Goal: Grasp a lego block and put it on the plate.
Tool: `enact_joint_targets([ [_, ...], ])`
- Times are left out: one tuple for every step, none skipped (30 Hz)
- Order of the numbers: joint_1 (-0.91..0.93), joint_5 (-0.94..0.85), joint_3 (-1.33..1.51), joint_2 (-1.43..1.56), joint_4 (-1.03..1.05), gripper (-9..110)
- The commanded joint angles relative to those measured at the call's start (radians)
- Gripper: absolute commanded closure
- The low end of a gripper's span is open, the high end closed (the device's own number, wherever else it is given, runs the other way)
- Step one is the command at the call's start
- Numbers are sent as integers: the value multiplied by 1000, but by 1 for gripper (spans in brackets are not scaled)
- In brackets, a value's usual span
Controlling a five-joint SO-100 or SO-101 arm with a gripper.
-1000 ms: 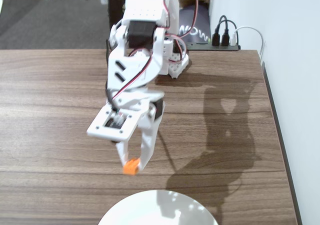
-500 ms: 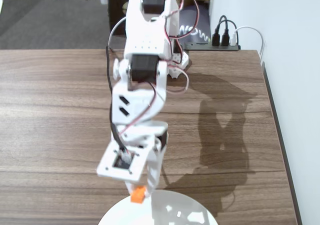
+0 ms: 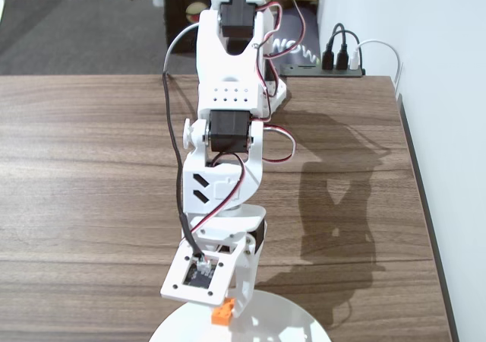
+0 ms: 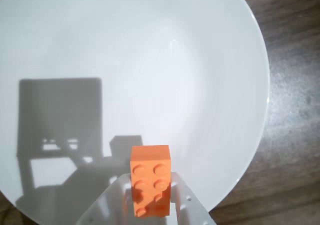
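Here, in the wrist view, my gripper [image 4: 150, 195] is closed on the orange lego block [image 4: 151, 180], one white finger [image 4: 112, 200] on each of its sides, studs facing the camera. The brick hangs over the white plate [image 4: 240, 50], inside its rim; whether its lower end touches the plate or sits just above it, I cannot tell. Its shadow and mine fall on the bare white surface to the left in this view.

As I judge it, the grasp and the carry are done. What is left is the release: opening the fingers so that the block rests on the plate, then drawing clear. The risk I see is small, a bounce or a slide on the smooth surface.

In the fixed view, nearest the camera, the plate [image 3: 285, 319] lies at the bottom edge, with the block [image 3: 223, 310] beneath my gripper [image 3: 228, 308]. Beyond it runs a dark wood-grain table [image 3: 83, 175], bare apart from my arm [image 3: 228, 121] and its red, black and white cables [image 3: 182, 167]. A white wall [image 3: 448, 129] borders the table on the right of this view. Farthest off, a black power strip [image 3: 334, 70] with plugs stands at the table's far edge, and grey floor [image 3: 76, 23] shows behind.
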Motion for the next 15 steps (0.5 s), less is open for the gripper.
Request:
enact_joint_targets([
  [-3,8,-57,3,-8,95],
  [-3,8,-58,0,-8,94],
  [-3,9,-60,-3,-8,94],
  [-3,11,-60,-6,-8,94],
  [-3,12,-60,-9,-9,94],
  [-3,12,-60,-11,-11,94],
  [-3,14,-60,-14,-12,94],
  [-3,15,-60,-15,-14,94],
  [-5,17,-60,-17,-15,94],
  [-5,17,-60,-17,-15,94],
  [-5,17,-60,-18,-15,94],
  [-5,17,-60,-18,-15,94],
  [-5,18,-60,-18,-17,94],
  [-5,20,-60,-18,-17,94],
  [-3,23,-60,-18,-17,93],
])
